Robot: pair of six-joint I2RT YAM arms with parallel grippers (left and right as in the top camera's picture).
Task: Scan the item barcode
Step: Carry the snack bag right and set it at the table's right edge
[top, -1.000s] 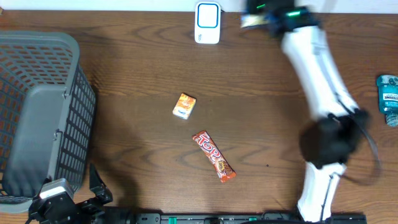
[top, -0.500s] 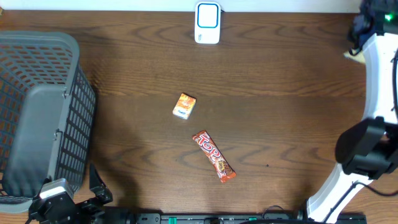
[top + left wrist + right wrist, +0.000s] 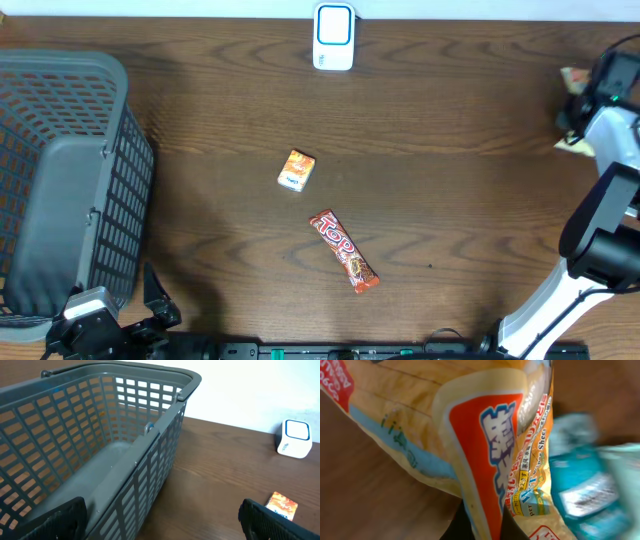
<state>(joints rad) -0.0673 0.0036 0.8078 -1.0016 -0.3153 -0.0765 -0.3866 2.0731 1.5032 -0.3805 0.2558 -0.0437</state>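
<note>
The snack bag (image 3: 485,435), crinkled yellow-orange film with a red-and-white label and blue print, is pinched at a fold by the right gripper (image 3: 482,529), over the right side of the table (image 3: 450,200). The white scanner (image 3: 333,37), with a blue-framed window, sits at the far edge, well apart from it.

A grey plastic basket (image 3: 128,200) with slotted walls stands upright on the left side of the brown wooden table (image 3: 450,160), its handle folded down along the rim. Near the middle of the table lies a small orange box (image 3: 296,170) with a white end, well apart from the basket. A red and orange candy bar (image 3: 344,251) lies flat near the box but not touching it, closer to the front edge and slanted across the wood grain. In the right wrist view a teal-blue bottle (image 3: 590,495) with a pale label shows on the wood, too blurred to read.
</note>
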